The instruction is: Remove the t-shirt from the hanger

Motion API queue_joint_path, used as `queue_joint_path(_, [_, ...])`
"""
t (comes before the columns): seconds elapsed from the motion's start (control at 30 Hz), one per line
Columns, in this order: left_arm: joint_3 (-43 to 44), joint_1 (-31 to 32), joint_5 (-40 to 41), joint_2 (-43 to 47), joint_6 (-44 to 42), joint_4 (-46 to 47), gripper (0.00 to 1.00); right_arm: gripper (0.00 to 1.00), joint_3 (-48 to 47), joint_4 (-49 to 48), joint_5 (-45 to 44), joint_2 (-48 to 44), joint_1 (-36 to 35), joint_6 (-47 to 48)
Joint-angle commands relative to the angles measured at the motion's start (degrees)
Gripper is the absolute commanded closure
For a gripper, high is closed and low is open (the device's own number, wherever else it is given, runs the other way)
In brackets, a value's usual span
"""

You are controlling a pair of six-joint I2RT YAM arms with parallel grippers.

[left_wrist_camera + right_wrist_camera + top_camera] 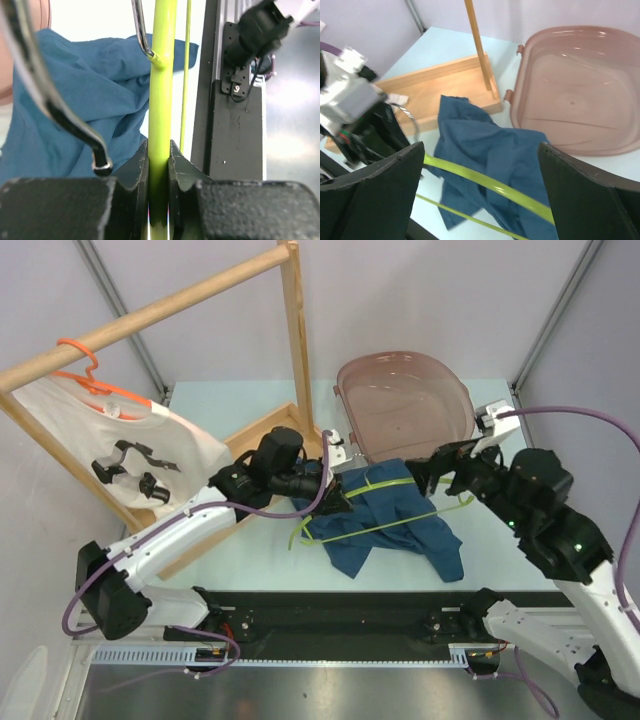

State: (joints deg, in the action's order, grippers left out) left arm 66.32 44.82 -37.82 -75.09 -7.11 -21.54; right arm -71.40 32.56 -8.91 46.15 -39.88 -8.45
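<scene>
A blue t-shirt (395, 530) lies crumpled on the table, in front of the pink tub. A lime-green hanger (372, 487) with a metal hook (142, 30) is held above it. My left gripper (335, 480) is shut on the hanger's green bar (162, 100), its jaws pressed against both sides (159, 150). The t-shirt (75, 100) bunches to the left of that bar. My right gripper (425, 472) hovers over the shirt's right side. It is open wide (480, 150), with nothing between its fingers. Below it, the hanger (485, 182) crosses the t-shirt (485, 145).
A pink plastic tub (405, 400) stands at the back right. A wooden rack (290, 330) with a flat base (250, 445) stands at the back left. It carries a white t-shirt (130, 445) on an orange hanger (85, 370).
</scene>
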Motion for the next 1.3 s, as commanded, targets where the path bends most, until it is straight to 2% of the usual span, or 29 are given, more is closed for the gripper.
queue_joint_path(0.0, [-0.4, -0.2, -4.4, 6.5, -8.2, -0.6, 1.00, 0.00, -4.8, 15.8, 20.1, -0.3, 8.6, 6.1])
queue_joint_path(0.13, [-0.9, -0.2, -4.7, 7.9, -10.6, -1.6, 1.00, 0.00, -3.5, 19.8, 35.0, -0.1, 10.5, 7.4])
queue_joint_path(0.27, [-1.1, -0.2, -7.6, 8.6, -12.4, -2.5, 1.00, 0.00, -1.2, 20.1, 37.8, -1.0, 9.9, 7.5])
queue_joint_path(0.33, [-1.4, -0.2, -8.3, 9.1, -12.9, -2.6, 1.00, 0.01, -0.9, 20.1, 41.9, -1.4, 9.8, 7.5])
queue_joint_path(0.4, [-1.7, -0.2, -8.8, 9.4, -13.1, -2.5, 1.00, 0.07, -0.5, 20.0, 44.1, -1.7, 9.7, 7.5])
queue_joint_path(0.43, [-1.6, -0.2, -8.7, 9.6, -13.2, -2.5, 1.00, 0.11, -0.3, 20.1, 45.0, -1.8, 9.7, 7.5])
queue_joint_path(0.47, [-1.6, -0.2, -8.4, 9.6, -13.3, -2.5, 1.00, 0.20, -0.1, 20.4, 44.9, -1.9, 9.5, 7.5])
queue_joint_path(0.53, [-1.6, -0.2, -8.0, 10.0, -13.2, -2.4, 1.00, 0.31, 0.3, 20.6, 44.9, -1.9, 8.9, 7.7])
queue_joint_path(0.57, [-1.6, -0.2, -7.9, 10.1, -13.2, -2.5, 1.00, 0.43, 0.6, 21.0, 45.0, -1.8, 8.1, 7.7])
queue_joint_path(0.8, [-2.3, -0.2, -7.8, 11.0, -12.2, -0.7, 0.99, 0.71, 1.6, 21.1, 45.9, -1.2, 4.8, 7.6])
queue_joint_path(0.87, [-2.3, -0.2, -7.6, 11.2, -11.5, -0.2, 0.99, 0.87, 2.1, 20.6, 46.0, -1.1, 4.1, 7.2])
queue_joint_path(0.93, [-2.3, -0.2, -4.7, 11.4, -10.4, 1.1, 0.88, 1.00, 2.8, 20.1, 44.2, -0.9, 3.5, 6.8])
queue_joint_path(0.97, [-2.5, -0.2, -3.1, 11.6, -8.9, 1.7, 0.80, 1.00, 2.8, 19.8, 43.2, -1.0, 3.2, 6.2])
queue_joint_path(1.0, [-2.7, -0.2, -1.7, 11.7, -8.5, 2.5, 0.64, 1.00, 2.9, 19.5, 39.8, -1.1, 2.4, 5.7])
queue_joint_path(1.27, [-3.4, -0.2, 18.4, 13.0, -6.2, 4.2, 0.18, 1.00, 4.3, 15.3, 20.4, -6.0, 0.2, 2.7])
